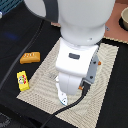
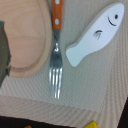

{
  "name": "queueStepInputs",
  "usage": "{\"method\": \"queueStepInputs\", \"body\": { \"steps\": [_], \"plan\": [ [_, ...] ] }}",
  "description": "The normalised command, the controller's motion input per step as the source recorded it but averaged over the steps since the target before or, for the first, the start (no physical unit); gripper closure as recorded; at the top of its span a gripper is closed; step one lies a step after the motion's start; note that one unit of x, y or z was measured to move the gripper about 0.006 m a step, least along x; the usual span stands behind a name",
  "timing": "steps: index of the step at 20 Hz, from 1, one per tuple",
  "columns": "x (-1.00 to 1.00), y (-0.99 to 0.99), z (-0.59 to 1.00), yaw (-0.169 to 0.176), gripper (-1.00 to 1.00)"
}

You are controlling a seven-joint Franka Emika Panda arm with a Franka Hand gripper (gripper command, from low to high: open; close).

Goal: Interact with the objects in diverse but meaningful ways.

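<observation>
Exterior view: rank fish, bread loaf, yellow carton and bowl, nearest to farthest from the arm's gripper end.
1. white fish, peeking out under the arm's end.
2 and 3. orange bread loaf and yellow carton, on the exterior view's left; too close to call.
4. bowl, at the far upper corner, exterior view's right.

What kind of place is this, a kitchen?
Probably a pretend dining table, not a real kitchen: a woven placemat holds a fork, a toy fish and a wooden board.
</observation>
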Motion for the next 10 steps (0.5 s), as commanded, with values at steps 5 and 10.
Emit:
{"method": "queueStepInputs", "body": {
  "steps": [5,10],
  "plan": [
    [-0.2,0.81,-0.04,0.054,-1.0],
    [-0.29,0.76,-0.22,0.052,-1.0]
  ]
}}
